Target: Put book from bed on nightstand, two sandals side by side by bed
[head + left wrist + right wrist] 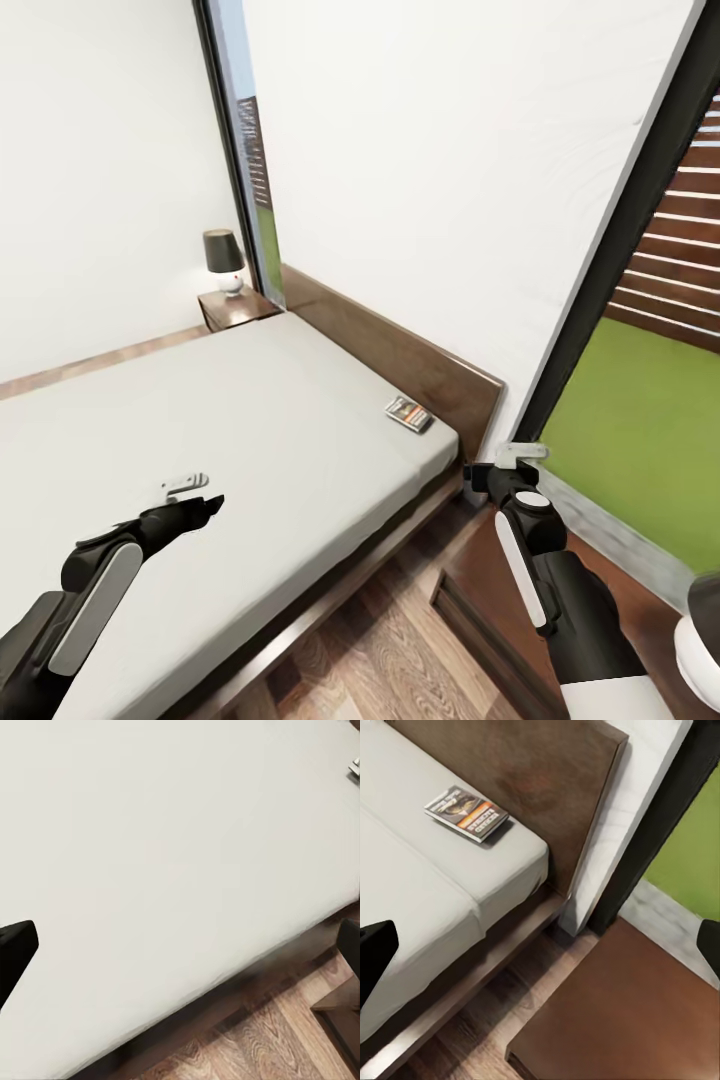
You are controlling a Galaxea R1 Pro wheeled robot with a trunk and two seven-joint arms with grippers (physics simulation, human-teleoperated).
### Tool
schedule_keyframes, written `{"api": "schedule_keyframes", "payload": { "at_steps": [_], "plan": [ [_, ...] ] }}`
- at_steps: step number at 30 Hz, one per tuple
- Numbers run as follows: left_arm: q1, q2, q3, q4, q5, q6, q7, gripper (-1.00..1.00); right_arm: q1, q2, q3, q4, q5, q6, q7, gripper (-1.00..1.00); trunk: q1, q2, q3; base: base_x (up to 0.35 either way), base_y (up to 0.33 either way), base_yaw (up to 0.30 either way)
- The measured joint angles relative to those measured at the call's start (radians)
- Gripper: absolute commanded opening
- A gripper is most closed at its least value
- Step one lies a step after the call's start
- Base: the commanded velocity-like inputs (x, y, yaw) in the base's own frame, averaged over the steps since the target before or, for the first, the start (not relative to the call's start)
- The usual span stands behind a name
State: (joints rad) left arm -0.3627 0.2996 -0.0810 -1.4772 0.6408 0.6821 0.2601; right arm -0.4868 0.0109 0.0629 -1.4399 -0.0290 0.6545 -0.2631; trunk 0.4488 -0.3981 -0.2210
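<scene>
The book lies untouched on the bed, near the headboard corner, its orange-and-black cover also showing in the right wrist view. The left gripper hovers over the mattress holding nothing, fingers apparently parted; the right gripper hangs above the near nightstand, and whether it is released or clenched cannot be told. A second nightstand carries a lamp. By this evidence, nothing is yet done: book and sandals both remain.
</scene>
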Motion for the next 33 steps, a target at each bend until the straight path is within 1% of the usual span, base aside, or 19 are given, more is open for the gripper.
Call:
{"api": "schedule_keyframes", "payload": {
  "at_steps": [4,8,14,18,26,29,33],
  "plan": [
    [0.000,0.000,0.000,0.001,-0.001,0.000,0.000,1.00,0.000,0.000,0.000,0.000,0.000,0.000,0.001,1.00,0.000,0.000,0.000,0.290,0.000,-0.021],
    [0.000,0.000,-0.001,0.001,-0.001,0.000,-0.001,1.00,0.000,0.000,0.001,0.000,0.000,0.000,0.003,1.00,0.000,0.000,0.000,0.091,0.000,-0.178],
    [-0.001,0.000,0.000,0.000,-0.002,0.000,-0.001,1.00,0.000,0.000,0.001,0.000,0.000,0.000,0.003,1.00,0.001,0.000,0.000,0.031,0.000,-0.247],
    [0.000,0.000,0.011,0.001,-0.004,-0.002,0.001,1.00,0.000,0.000,0.001,0.000,0.000,0.000,0.003,1.00,0.001,0.000,0.000,0.004,0.000,-0.278],
    [0.000,0.000,0.011,0.001,-0.004,-0.005,0.002,1.00,0.000,0.000,0.001,0.000,0.000,0.000,0.003,1.00,0.001,0.000,0.000,0.013,0.000,-0.282],
    [-0.001,0.000,0.007,0.001,-0.004,-0.005,0.002,1.00,0.000,0.000,0.001,0.000,0.000,0.000,0.003,1.00,0.000,0.000,0.000,0.140,0.000,-0.270],
    [0.000,0.000,0.005,0.001,-0.004,-0.005,0.001,1.00,0.000,0.000,0.001,0.000,0.000,0.000,0.003,1.00,0.000,0.000,0.000,0.262,0.000,-0.128]
  ]
}}
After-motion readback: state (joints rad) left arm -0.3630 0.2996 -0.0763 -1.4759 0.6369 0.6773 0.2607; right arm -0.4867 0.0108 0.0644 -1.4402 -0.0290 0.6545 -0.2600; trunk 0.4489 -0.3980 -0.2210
